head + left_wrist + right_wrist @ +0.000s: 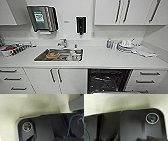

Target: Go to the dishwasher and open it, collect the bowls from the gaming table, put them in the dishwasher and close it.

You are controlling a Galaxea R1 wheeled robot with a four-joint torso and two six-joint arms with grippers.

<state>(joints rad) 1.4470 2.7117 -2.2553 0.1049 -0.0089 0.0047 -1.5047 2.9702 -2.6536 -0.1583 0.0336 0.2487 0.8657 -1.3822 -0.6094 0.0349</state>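
The dishwasher (107, 80) sits under the white counter, right of the sink cabinet. It stands open, showing a dark interior with wire racks, and the edge of its lowered door (111, 92) reaches the lower border of the head view. The bowls and the gaming table are out of view. Both wrist views look down past my own dark plate onto a pale speckled floor.
A steel sink (40, 58) with dishes in it and a tap (63, 43) lies left of the dishwasher. A rack (13, 48) stands at the counter's left end, and a pile of dishes and cloths (130, 46) at the right. White drawers (148, 80) stand right of the opening.
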